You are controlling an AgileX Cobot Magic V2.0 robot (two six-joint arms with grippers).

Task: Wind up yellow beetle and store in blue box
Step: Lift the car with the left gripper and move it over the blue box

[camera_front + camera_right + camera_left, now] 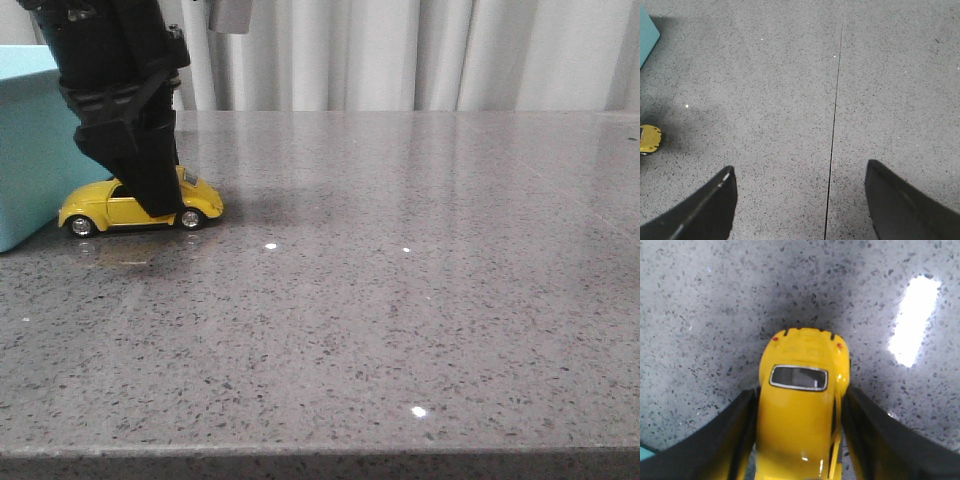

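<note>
- Front view: left tool [150, 195] is down over the yellow beetle [140, 208], fingers straddling its middle. The car's wheels rest on the counter [400, 300], just beside the blue box [35, 150]; whether car and box touch cannot be told here.
- Left wrist view: left tool [799, 440] is narrowed on the yellow beetle [802, 405], one dark finger along each flank, apparently gripping. The car's rounded end points away from the wrist.
- Right wrist view: right tool [799, 200] is spread wide, holding nothing, above bare counter [790, 75]. A sliver of the yellow beetle [650, 139] and a corner of the blue box [646, 37] show at the frame edge.
- Progress, judged: grasp made; winding not evidenced; car not yet in the box. Wind-up and storing remain.
</note>
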